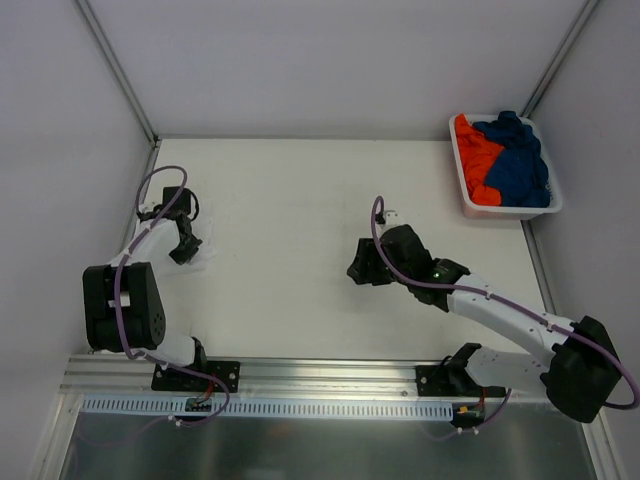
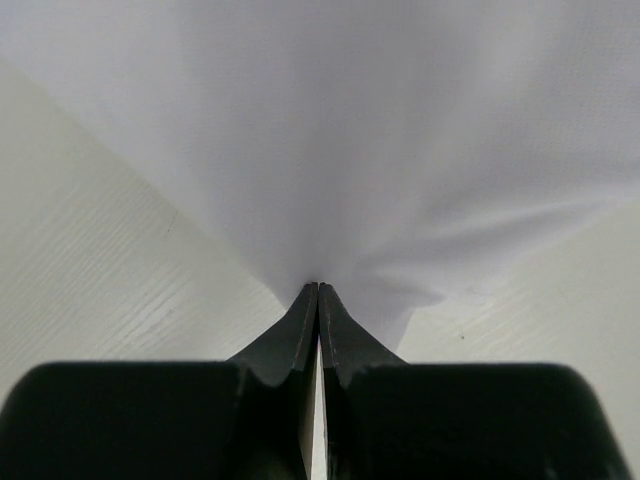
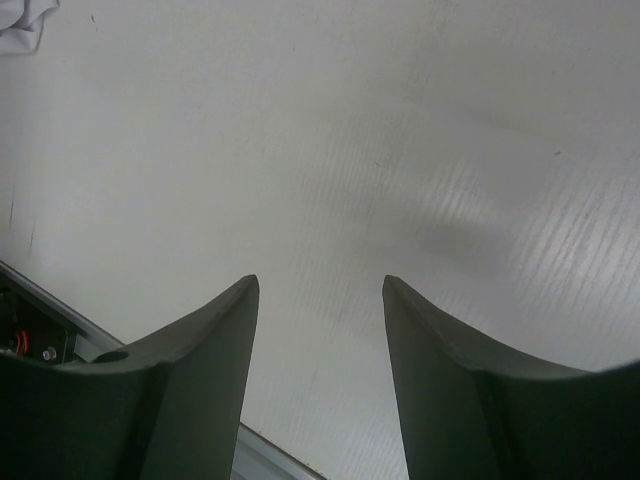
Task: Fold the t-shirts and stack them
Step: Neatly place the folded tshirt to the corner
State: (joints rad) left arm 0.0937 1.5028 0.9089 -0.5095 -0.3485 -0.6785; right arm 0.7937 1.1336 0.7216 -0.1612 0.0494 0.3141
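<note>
One white t-shirt (image 2: 330,150) is in play. The left end effector (image 2: 318,290) is clenched on a pinch of it, the jaws pressed together with the cloth caught at their tips. From that pinch the fabric fans out ahead of the fingers and spreads wide to both sides, lying slack on the bench (image 1: 290,200).

The right end effector (image 3: 320,283) is released. Its jaws stand apart over bare bench with nothing between them. It is well apart from the shirt: its own wrist view shows only a scrap of white cloth in the far upper-left corner, so the shirt lies off to its left. The left arm is therefore the nearer one, being already on the cloth.

The shirt's long axis cannot be made out, because it is white on a white surface and the top view barely shows its outline.

Judging from this, the next move depends on the free arm crossing leftward to find a second edge or corner, so the shirt can be spread flat for folding.

The orange t-shirt (image 1: 476,160) and dark blue t-shirt (image 1: 518,160) lie bunched together in the basket (image 1: 510,211), far ahead of the right end effector and to its right, not yet taken up.
</note>
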